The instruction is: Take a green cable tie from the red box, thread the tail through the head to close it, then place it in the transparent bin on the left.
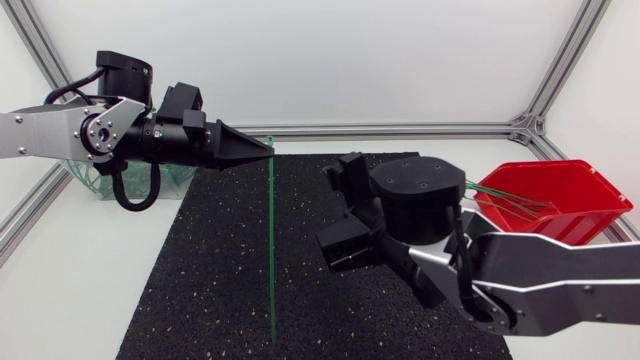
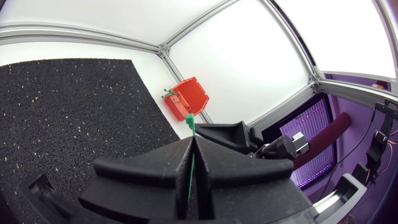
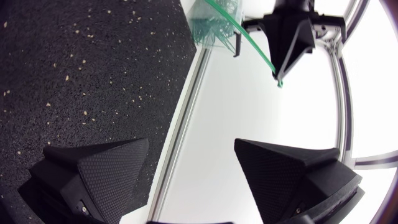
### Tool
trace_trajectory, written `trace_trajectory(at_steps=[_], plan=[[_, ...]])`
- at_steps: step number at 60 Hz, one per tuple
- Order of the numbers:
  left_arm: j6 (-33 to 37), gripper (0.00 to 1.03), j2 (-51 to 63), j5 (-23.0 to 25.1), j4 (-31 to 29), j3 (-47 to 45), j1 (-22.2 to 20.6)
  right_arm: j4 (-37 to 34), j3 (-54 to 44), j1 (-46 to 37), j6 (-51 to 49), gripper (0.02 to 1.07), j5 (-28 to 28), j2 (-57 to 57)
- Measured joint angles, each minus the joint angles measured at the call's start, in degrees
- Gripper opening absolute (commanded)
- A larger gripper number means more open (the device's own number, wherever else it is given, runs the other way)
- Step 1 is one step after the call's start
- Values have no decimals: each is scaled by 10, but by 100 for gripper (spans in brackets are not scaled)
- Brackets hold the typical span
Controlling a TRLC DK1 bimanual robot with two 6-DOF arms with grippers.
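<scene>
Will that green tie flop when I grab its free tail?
Probably springy rather than limp: the cable tie runs nearly straight from the left gripper, held only at one end. It looks very thin, so likely light, and its tail may bend aside when pushed.

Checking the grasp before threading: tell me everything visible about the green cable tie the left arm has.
The green cable tie is one thin straight strip, plastic by its look, not yet looped. The left gripper is shut on it near one end, pinching from both sides; a short green stub shows past the fingertips. The long rest hangs free above the black mat. The right gripper is open, apart from it.
</scene>
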Motion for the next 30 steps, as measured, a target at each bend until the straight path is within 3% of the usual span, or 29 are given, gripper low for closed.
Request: trace_trajectory(at_steps=[9,30], plan=[[0,4,9,1,0,2,0,135,-50,-11,-108,103,-113,0],[0,4,23,15,-13,4,-17,196,-51,-26,-214,103,-242,53]])
